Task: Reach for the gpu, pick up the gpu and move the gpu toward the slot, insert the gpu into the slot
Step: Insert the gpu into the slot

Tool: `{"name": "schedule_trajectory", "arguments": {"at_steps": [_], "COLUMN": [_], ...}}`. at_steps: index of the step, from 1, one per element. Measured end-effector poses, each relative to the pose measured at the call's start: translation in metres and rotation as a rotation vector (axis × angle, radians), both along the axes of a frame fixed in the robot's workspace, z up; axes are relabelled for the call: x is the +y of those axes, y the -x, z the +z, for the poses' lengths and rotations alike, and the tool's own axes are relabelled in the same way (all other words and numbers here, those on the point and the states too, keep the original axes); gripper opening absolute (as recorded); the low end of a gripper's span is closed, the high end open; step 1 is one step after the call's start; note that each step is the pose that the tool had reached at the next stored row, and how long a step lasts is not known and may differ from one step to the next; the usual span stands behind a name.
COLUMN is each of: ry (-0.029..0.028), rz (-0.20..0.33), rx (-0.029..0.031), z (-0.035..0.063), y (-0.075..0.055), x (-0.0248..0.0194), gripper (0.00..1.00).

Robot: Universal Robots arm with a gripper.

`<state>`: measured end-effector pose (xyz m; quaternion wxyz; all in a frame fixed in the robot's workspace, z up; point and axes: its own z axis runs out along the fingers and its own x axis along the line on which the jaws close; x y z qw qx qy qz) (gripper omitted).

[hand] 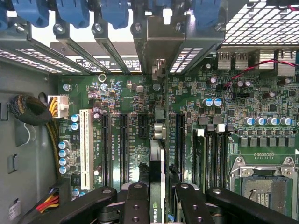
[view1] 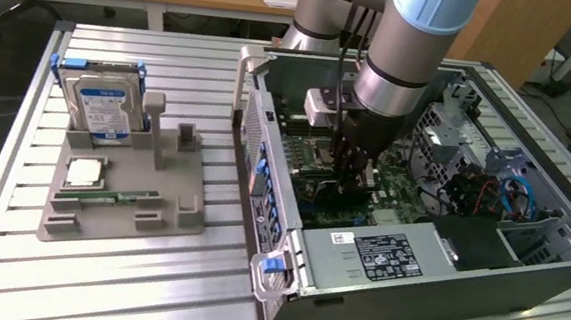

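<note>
My gripper [view1: 351, 191] reaches down into the open computer case, close over the green motherboard [view1: 398, 194]. In the wrist view the gripper [hand: 159, 189] is shut on the gpu [hand: 158, 161], a thin dark card seen edge-on. One black finger [hand: 137, 198] presses each side of it. The card's silver bracket end [hand: 159, 70] sits against the case's rear slot openings. Long black slots [hand: 124, 149] run parallel to the card on the motherboard [hand: 126, 102], and another black slot [hand: 180, 144] lies on its other side. The card hides the slot directly beneath it, so I cannot tell whether it is seated.
A white slot [hand: 85, 149], memory modules [hand: 210, 158] and the square processor socket [hand: 264, 186] flank the card. Cable bundles [hand: 32, 109] hang at the case wall. A grey fixture [view1: 177, 174] outside the case [view1: 444, 308] holds a hard drive [view1: 103, 105], a processor [view1: 86, 172] and a memory stick [view1: 107, 195].
</note>
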<state>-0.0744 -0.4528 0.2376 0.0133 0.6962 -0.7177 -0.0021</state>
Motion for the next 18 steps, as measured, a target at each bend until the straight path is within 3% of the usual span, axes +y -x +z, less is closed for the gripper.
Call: {"name": "schedule_trajectory", "arguments": {"at_steps": [7, 8, 18], "ry": [-0.0005, -0.0002, 0.0], "rz": [0.0, 0.0, 0.0], "rx": [-0.0002, -0.0001, 0.0], "z": [-0.0002, -0.0001, 0.0015], "y": [0.0, 0.0, 0.0], "x": [0.0, 0.0, 0.0], "gripper": [0.27, 0.33, 0.33]}}
